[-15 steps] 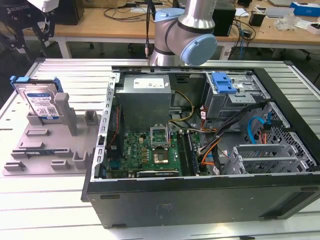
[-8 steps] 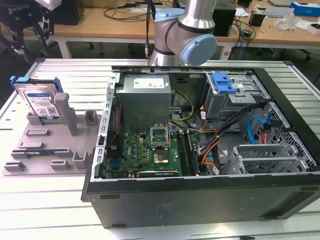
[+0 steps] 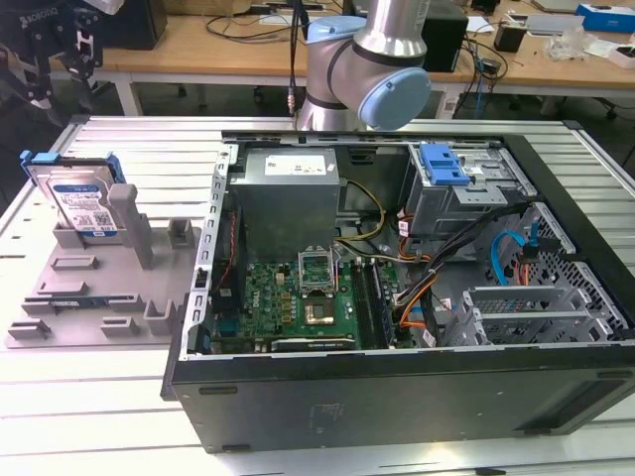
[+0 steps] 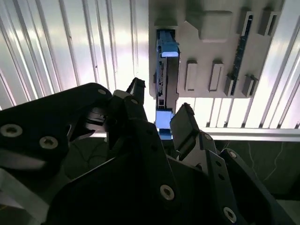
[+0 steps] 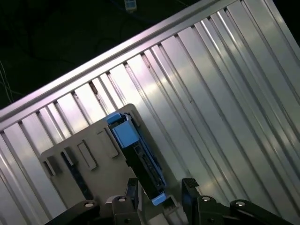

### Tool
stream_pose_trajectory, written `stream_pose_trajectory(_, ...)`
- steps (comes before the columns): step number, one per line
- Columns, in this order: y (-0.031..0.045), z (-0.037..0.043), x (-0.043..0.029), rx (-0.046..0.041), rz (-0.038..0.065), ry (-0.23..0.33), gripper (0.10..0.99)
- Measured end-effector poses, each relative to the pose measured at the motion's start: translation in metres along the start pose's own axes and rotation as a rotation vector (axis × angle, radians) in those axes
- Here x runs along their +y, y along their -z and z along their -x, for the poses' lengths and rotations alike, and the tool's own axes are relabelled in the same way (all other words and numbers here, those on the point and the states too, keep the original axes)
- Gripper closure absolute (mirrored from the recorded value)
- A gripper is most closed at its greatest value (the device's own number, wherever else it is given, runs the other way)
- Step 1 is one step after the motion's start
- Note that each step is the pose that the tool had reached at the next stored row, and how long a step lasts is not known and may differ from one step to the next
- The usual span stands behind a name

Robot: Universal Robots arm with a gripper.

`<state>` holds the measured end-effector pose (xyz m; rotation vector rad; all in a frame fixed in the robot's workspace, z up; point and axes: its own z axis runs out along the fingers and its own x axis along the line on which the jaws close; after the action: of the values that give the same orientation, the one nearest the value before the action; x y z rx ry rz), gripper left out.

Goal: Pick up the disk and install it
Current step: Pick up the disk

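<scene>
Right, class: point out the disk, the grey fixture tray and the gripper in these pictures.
The disk [image 3: 83, 205]: exterior view, on its white-and-blue label.
The grey fixture tray [image 3: 104, 293]: exterior view, on its bare flat base.
The gripper [image 5: 161, 187]: first wrist view, midway between its fingertips.

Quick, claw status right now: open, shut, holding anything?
Claw: open, empty, above the flat silver hard drive in its bright blue plastic bracket, which stands on edge in the grey plastic fixture tray.
</scene>
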<state>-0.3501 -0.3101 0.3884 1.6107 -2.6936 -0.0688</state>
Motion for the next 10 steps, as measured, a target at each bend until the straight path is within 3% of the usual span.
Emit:
stream_pose_trajectory(5,0.0000,0.0000,0.0000,0.0036,0.002,0.093,0.588)
stream_pose_trajectory(7,0.0000,0.0000,0.0000,0.0067,0.003,0.177,0.588)
stream_pose_trajectory(10,0.0000,-0.0003,-0.0001,0.0077,0.003,0.213,0.588)
